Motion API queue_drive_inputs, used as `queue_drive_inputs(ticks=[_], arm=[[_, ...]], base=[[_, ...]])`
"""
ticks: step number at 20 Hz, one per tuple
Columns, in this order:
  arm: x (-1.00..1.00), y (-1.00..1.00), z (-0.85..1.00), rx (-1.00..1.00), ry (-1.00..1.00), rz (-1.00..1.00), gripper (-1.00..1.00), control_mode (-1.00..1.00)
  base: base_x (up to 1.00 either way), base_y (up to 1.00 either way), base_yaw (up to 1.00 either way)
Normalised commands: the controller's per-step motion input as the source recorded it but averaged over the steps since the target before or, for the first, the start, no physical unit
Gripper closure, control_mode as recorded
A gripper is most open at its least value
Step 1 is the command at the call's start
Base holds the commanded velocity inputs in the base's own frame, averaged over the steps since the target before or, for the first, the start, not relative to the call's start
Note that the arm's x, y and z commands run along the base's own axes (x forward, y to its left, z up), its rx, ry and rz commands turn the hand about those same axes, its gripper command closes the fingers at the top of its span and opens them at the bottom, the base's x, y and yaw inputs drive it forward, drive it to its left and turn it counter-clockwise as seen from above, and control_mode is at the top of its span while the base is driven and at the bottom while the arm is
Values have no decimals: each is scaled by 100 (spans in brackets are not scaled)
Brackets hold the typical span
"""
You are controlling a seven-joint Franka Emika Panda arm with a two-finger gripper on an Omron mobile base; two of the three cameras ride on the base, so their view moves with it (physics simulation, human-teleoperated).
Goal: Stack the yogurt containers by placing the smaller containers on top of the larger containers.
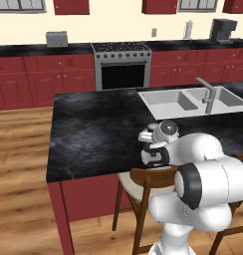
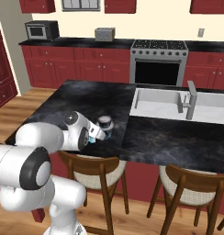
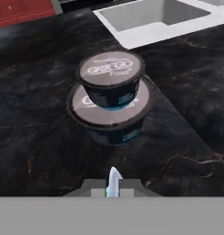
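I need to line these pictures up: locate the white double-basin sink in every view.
Left base view: white double-basin sink at upper right, beyond the arm.
Right base view: right of centre.
Hand view: along the top edge.
Shared landmark: black marbled stone counter around it.

The narrower round cup (image 3: 110, 78) sits on the widest round cup (image 3: 110, 112); the gripper (image 3: 114, 183) pinches a light-blue sliver
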Motion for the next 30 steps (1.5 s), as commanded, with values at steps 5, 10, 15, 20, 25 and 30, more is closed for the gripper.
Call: queue_drive_inputs(ticks=[5, 10, 15, 20, 25, 30], arm=[[-1, 0, 48, -1, -4, 8, 100, -100], [0, 0, 47, -1, 0, 9, 100, -100], [0, 0, 25, -8, -1, 10, 100, -100], [1, 0, 21, -11, -3, 11, 100, -100], [1, 0, 18, -12, -4, 11, 100, -100], [0, 0, 16, -14, -10, 11, 100, -100]], base=[[0, 0, 0], [0, 0, 0], [0, 0, 0], [0, 0, 0], [0, 0, 0], [0, 0, 0]])
